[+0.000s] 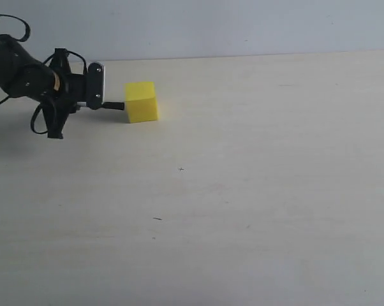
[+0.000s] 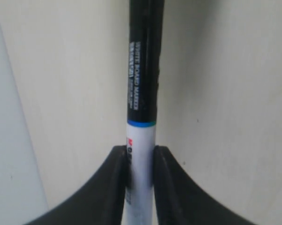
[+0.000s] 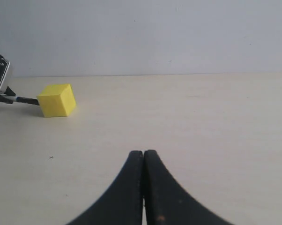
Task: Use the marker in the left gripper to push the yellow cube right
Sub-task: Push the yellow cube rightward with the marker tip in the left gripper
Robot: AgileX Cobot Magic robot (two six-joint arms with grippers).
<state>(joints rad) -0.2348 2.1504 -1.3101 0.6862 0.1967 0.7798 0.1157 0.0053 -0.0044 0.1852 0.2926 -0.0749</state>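
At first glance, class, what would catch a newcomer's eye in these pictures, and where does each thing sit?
The bright yellow cube stands out, alone on the pale table at the upper left of the exterior view. Just left of it, the left gripper holds a marker lying level, its black tip at the cube's left face; whether it touches is unclear.

On the table [image 1: 256, 191], cube [image 1: 141, 102], marker [image 1: 114, 106] tip touching its left side, left gripper [image 1: 87, 104] further left
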